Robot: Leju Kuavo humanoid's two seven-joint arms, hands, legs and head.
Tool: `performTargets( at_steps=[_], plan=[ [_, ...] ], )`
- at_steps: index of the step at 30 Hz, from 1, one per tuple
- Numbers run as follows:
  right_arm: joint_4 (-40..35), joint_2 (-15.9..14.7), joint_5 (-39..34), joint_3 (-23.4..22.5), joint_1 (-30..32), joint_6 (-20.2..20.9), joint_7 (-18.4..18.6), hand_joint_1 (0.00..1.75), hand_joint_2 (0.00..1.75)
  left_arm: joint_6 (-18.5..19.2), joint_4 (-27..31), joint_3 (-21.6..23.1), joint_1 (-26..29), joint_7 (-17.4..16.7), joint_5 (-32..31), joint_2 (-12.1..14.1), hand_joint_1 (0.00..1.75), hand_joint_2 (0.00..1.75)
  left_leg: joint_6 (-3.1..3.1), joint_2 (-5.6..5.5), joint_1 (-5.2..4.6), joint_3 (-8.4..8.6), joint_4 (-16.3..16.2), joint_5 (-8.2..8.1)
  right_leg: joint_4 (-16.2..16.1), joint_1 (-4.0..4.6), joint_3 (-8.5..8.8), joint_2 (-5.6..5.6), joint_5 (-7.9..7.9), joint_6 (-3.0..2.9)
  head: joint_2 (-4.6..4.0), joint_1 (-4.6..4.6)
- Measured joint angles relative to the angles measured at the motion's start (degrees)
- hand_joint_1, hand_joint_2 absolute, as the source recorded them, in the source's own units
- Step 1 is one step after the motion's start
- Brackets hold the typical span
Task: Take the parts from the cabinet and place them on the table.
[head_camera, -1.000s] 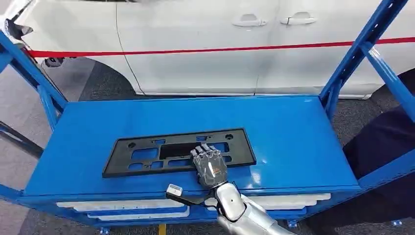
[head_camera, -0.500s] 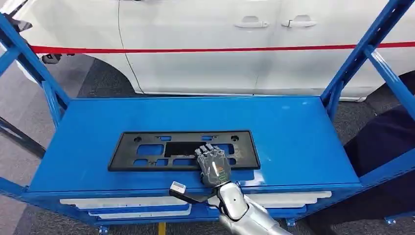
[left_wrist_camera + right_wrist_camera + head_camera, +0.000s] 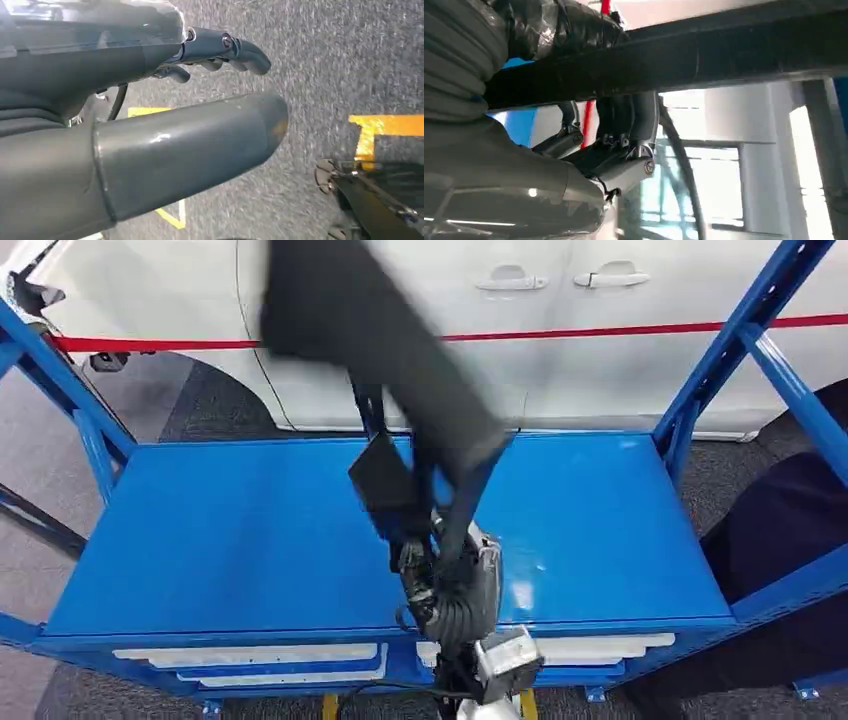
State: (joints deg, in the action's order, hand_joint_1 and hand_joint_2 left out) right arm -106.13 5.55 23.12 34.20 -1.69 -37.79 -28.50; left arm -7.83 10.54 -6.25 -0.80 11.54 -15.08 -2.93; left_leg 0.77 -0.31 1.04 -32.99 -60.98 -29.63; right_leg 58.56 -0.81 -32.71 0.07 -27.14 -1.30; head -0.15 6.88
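Presently the right hand [image 3: 445,580] grips the flat black plastic frame part [image 3: 370,340], raised above the blue metal shelf [image 3: 200,540]; left hand [image 3: 150,135] holds nothing, fingers apart.

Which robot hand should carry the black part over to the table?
The right robot hand. It already grips the black part, lifted off the blue shelf. The left robot hand hangs over the floor, holding nothing.

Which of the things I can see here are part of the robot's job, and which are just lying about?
Part of the job:
- black plastic part, lifted and blurred, held by the right hand
- blue cabinet shelf it came from

Just there:
- white car behind the cabinet
- white panels on the lower shelf
- left hand, hanging over the grey floor, holding nothing
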Motion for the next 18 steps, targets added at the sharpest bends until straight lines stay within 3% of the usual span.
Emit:
performTargets(
  at_steps=[3, 4, 5, 6, 8, 9, 10, 13, 15, 16, 18],
  plan=[
    [-3.6, -0.5, 0.7, 0.0, 0.4, 0.0, -1.5, 1.75, 1.75, 0.0, 0.0, -0.5, -0.1, 0.1, 0.0, -0.1, 0.00, 0.00, 0.64, 0.00, 0.09, -5.86, -12.9, -6.27, 0.1, 0.19, -0.15, -0.05, -0.06, -0.24, 0.00, 0.04],
    [-4.1, -0.6, 0.7, 0.0, 0.8, 0.0, -1.6, 1.75, 1.75, 0.0, 0.0, -0.6, 0.0, 0.1, 0.0, -0.1, 0.00, 0.00, 0.71, 0.00, 0.09, -7.02, -15.4, -6.66, 0.1, 0.25, -0.11, -0.04, -0.10, -0.30, -0.02, 0.02],
    [-4.7, -0.8, 0.6, -0.1, 1.3, 0.0, -1.5, 1.75, 1.75, 0.0, 0.0, -0.8, 0.0, 0.1, 0.0, -0.2, 0.00, 0.00, 0.66, 0.00, 0.09, -6.85, -14.8, -5.42, 0.1, 0.27, -0.05, -0.01, -0.12, -0.30, 0.00, 0.04],
    [-5.0, -0.9, 0.7, -0.1, 1.6, 0.0, -1.5, 1.75, 1.75, 0.0, 0.0, -0.9, 0.0, 0.1, 0.0, -0.2, 0.00, 0.00, 0.50, 0.00, 0.09, -5.43, -11.5, -3.18, 0.2, 0.27, 0.00, 0.09, -0.18, -0.29, 0.00, 0.02],
    [-6.1, -0.9, 0.7, 0.0, 1.7, 0.0, -1.5, 1.75, 1.75, 0.0, 0.0, -1.2, -0.1, 0.1, 0.0, -0.2, 0.00, 0.00, -0.13, 0.00, 0.05, -0.43, -1.2, 2.05, 0.2, 0.31, 0.36, 0.25, -0.39, 0.00, 0.00, 0.02],
    [-6.5, -0.9, 0.7, -0.1, 1.7, 0.0, -1.6, 1.75, 1.75, 0.0, 0.0, -1.4, -0.1, 0.1, 0.0, -0.2, 0.00, 0.00, -0.79, 0.01, -0.15, 1.13, 2.1, 2.07, 0.2, 0.36, 0.36, 0.23, -0.49, 0.16, 0.00, 0.04],
    [-6.8, -1.0, 0.7, -0.1, 1.7, 0.0, -1.6, 1.75, 1.75, 0.0, 0.0, -1.4, -0.2, 0.1, 0.0, -0.2, 0.00, 0.00, -0.96, -0.02, -0.47, 1.38, 2.9, 2.12, 0.5, 0.61, 0.11, 0.28, -0.54, 0.54, 0.00, 0.04],
    [-7.1, -1.1, 0.7, -0.1, 2.0, 0.0, -1.6, 1.75, 1.75, -0.1, 0.0, -1.5, -0.2, 0.1, 0.1, -0.3, 0.00, 0.00, -1.51, -0.09, -0.68, 1.14, 2.8, 2.28, 0.0, 0.45, 0.23, 0.27, -0.21, 1.37, 0.00, 0.04],
    [-7.5, -1.2, 0.7, -0.1, 2.1, 0.0, -1.6, 1.75, 1.75, -0.1, 0.0, -1.6, -0.2, 0.1, 0.1, -0.5, 0.00, 0.00, -2.44, 0.17, -0.05, 1.73, 3.9, 2.95, 1.3, 0.57, 0.02, 0.17, -1.65, 1.97, 0.00, 0.07],
    [-7.5, -1.2, 0.7, -0.1, 2.0, 0.0, -1.6, 1.75, 1.75, -0.1, 0.0, -1.6, -0.2, 0.1, 0.0, -0.5, 0.00, 1.75, -2.78, 0.22, 0.02, 1.61, 4.0, 3.04, 4.7, 0.48, -1.52, 0.20, -3.96, 2.08, 0.00, 0.07],
    [-7.5, -1.3, 0.6, -0.1, 2.2, 0.0, -1.6, 1.75, 1.75, -0.1, 0.0, -1.6, -0.2, 0.1, 0.0, -0.6, 0.00, 1.75, -2.88, 0.24, -0.04, 1.51, 3.9, 2.99, 14.2, 0.35, -5.98, 0.19, -8.34, 2.40, 0.00, 0.04]
  ],
)
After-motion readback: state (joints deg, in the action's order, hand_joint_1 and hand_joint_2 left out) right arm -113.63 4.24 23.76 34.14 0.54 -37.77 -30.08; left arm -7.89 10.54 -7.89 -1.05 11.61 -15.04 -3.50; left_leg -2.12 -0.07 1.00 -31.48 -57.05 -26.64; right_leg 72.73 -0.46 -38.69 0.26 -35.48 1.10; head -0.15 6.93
